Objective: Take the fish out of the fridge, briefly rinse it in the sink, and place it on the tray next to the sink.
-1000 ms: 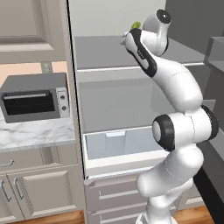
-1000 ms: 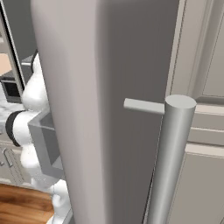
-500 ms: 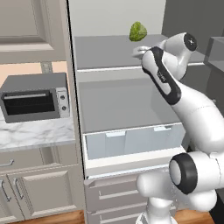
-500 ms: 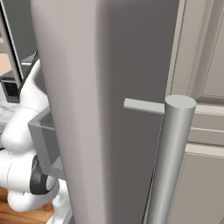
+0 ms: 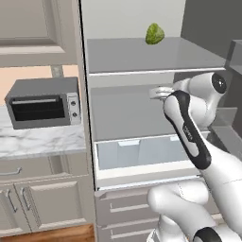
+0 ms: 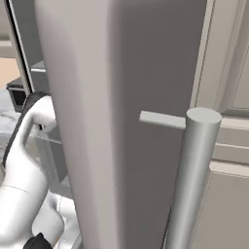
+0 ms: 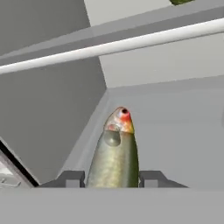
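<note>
gripping the fish, the gripper has one dark fingertip on each side of its olive body, jaws clamped on it. in the hand view the fish points away from the camera, its orange-red head and eye farthest, with a grey shelf of the fridge beyond it and the white front edge of a higher shelf crossing above.

in the left base view the arm bends up from the lower right and reaches into the open fridge at the level of the middle shelf; from here the fingers and the fish are hidden behind the wrist. below the arm sits the pale drawer. on the top shelf, farther back, rests a round green vegetable, well apart from the arm.

left of the fridge, a grey toaster oven stands on a marble counter, with cabinet doors under it and an upper cabinet above.

in the right base view the fridge door stands close, edge-on, with its round grey handle at right, and the white arm shows at far left behind it.
</note>
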